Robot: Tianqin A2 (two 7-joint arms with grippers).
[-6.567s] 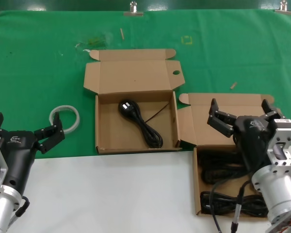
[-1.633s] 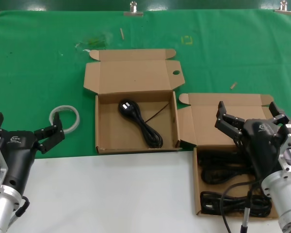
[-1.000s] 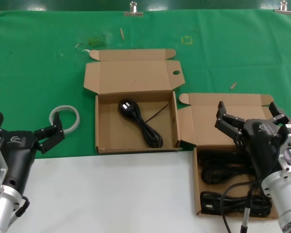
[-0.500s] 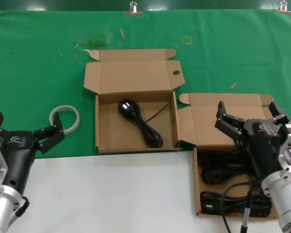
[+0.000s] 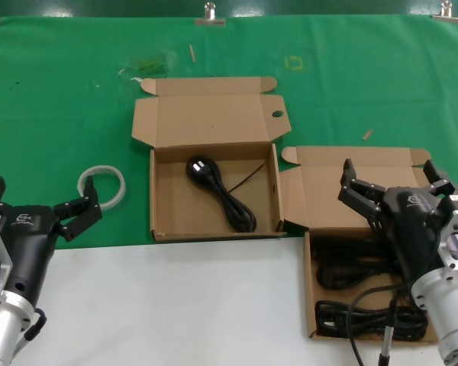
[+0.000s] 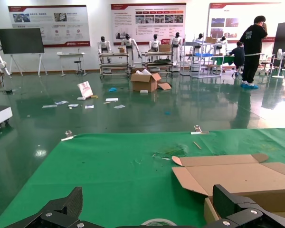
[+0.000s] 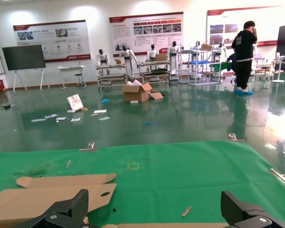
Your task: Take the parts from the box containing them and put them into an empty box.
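Over the winged-lid box [image 5: 328, 171] at the counter's [image 5: 175, 305] right edge, we are holding our right end effector [image 5: 389, 183] with fingers spread wide above the bundled black cords [image 5: 343, 271] inside. Our left end effector [image 5: 38, 204] is waiting, equally wide, at the near left beside the tape ring [image 5: 102, 185]. One cord [image 5: 221, 194] is lying in the plain-lidded box [image 5: 214, 229] on the green cloth [image 5: 61, 91].

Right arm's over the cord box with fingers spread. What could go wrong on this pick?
1. The power cords lie in overlapping loops, so the open right end effector may snag two bundles at once.
2. A dragged cable could catch the source box wall and shift it.
3. The left end effector is parked near the tape ring, away from the pick.
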